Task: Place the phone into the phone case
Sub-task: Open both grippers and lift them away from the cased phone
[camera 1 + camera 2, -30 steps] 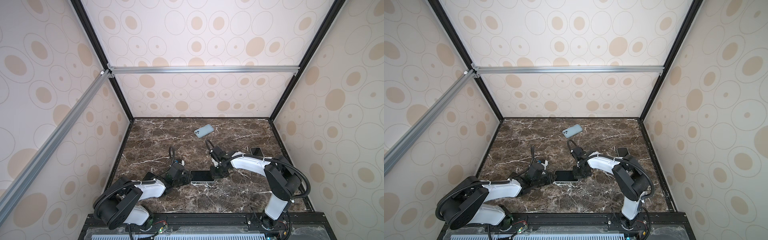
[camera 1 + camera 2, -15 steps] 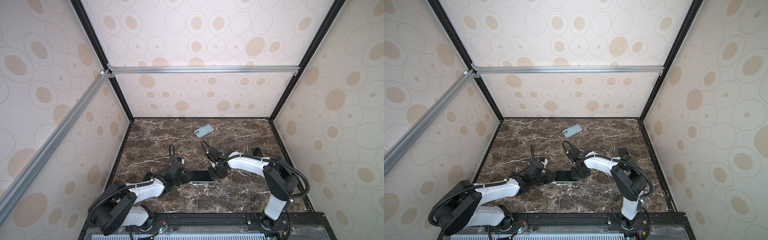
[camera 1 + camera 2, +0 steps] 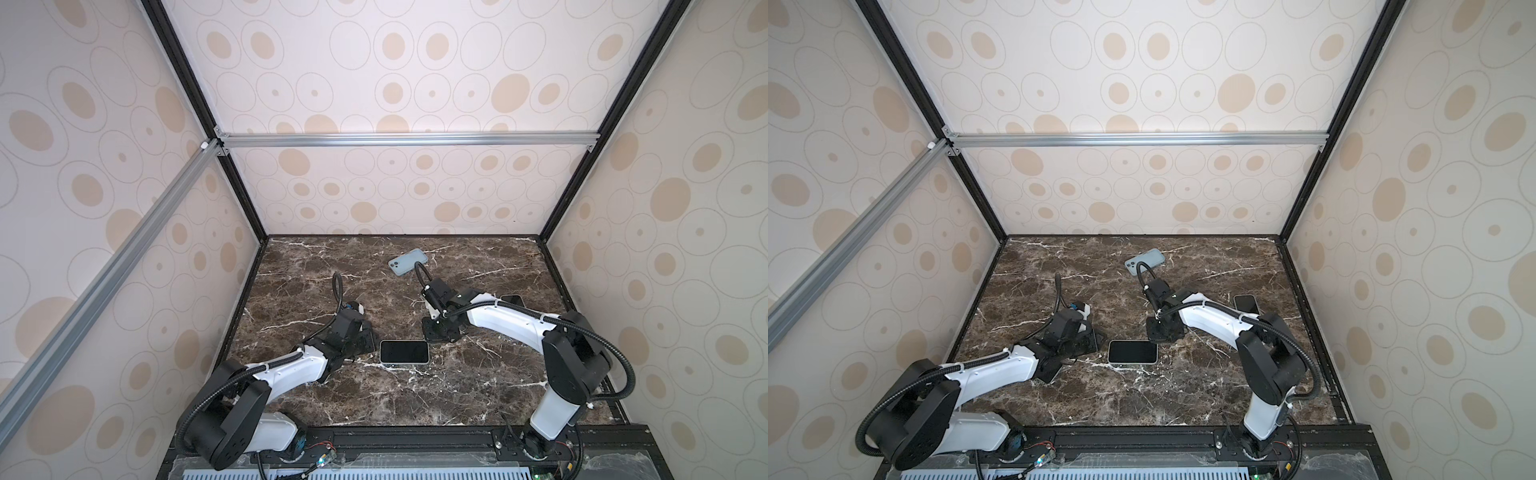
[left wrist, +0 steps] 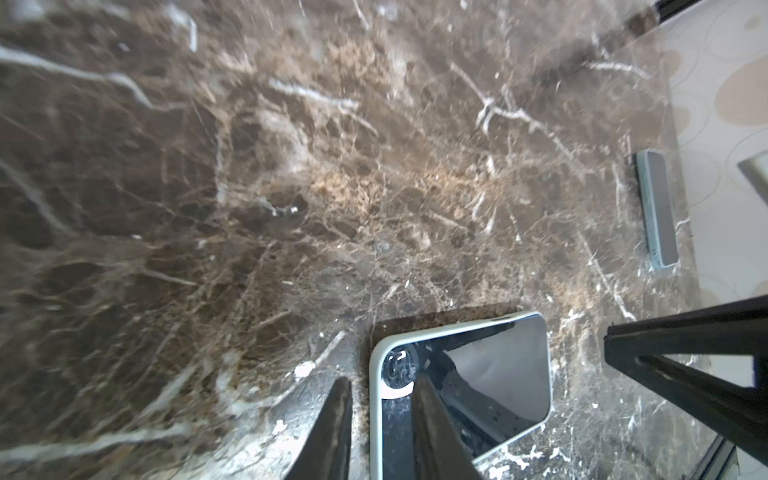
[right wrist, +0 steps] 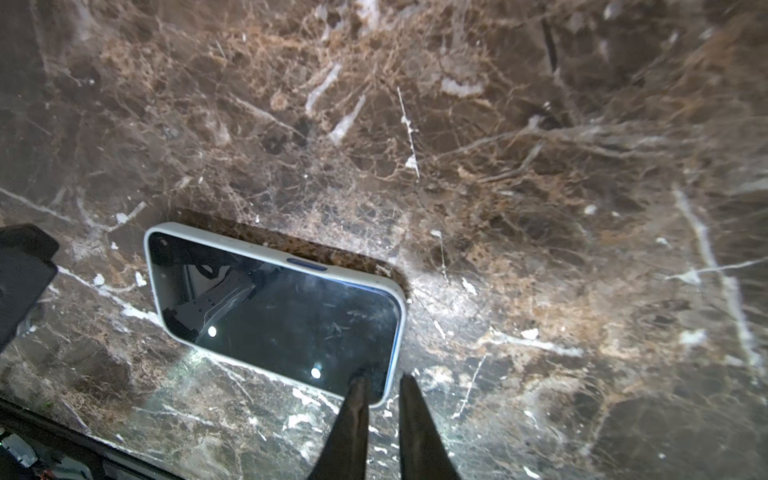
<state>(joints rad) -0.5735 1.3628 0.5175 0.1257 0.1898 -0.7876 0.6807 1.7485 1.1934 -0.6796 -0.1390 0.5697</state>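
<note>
The phone (image 3: 404,352) (image 3: 1133,352) lies flat and screen up near the table's middle front, seated inside the pale phone case (image 4: 376,374) (image 5: 274,254), whose rim shows all round it. My left gripper (image 3: 365,344) (image 4: 381,380) is at the phone's left end, slightly open, one finger over the screen and the other outside the rim. My right gripper (image 3: 436,333) (image 5: 383,374) hovers at the phone's far right corner, fingers parted by a narrow gap, holding nothing.
A pale blue phone-shaped item (image 3: 408,262) (image 3: 1144,261) (image 4: 656,208) lies back up near the rear wall. A dark phone (image 3: 512,300) (image 3: 1246,304) lies at the right, behind the right arm. Patterned walls enclose the marble table (image 3: 415,399).
The right gripper's fingers have parted a little and its wrist has drawn slightly back from the phone. The left gripper has opened a touch. The phone has not moved.
</note>
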